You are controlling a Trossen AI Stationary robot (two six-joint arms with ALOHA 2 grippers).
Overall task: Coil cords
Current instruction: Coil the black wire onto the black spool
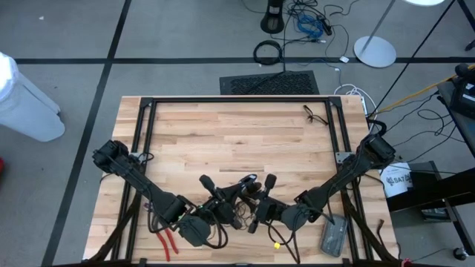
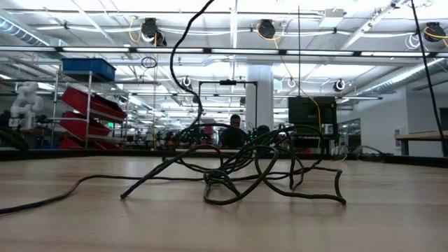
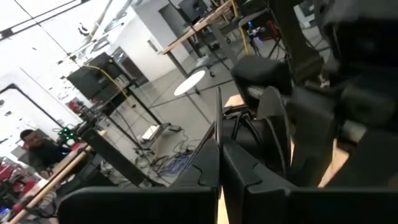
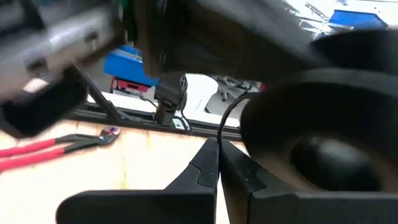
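Observation:
A black cord [image 1: 241,189] hangs between my two grippers over the near middle of the table. Its lower loops lie tangled on the wood [image 2: 238,175], and one strand [image 2: 183,49] climbs out of the top of the low view. My left gripper [image 1: 226,208] [image 3: 219,146] and my right gripper [image 1: 256,211] [image 4: 218,143] face each other there, close together, both level and each shut on a strand of the cord. A second thin black cord [image 1: 315,115] lies at the far right of the table. My left gripper pinches a thin strand of the cord [image 3: 219,112] between its two shut fingers at their free ends. The strand runs on past the fingertips. My right gripper pinches a strand of the cord [image 4: 224,121] between its shut fingertips. From there the strand curves away in an arc.
Red-handled pliers [image 1: 167,241] [image 4: 62,146] lie near the front edge by the left arm. A grey flat device [image 1: 332,236] lies at the near right and a small yellow thing [image 1: 276,245] beside it. A black rail frame [image 1: 237,100] borders the tabletop.

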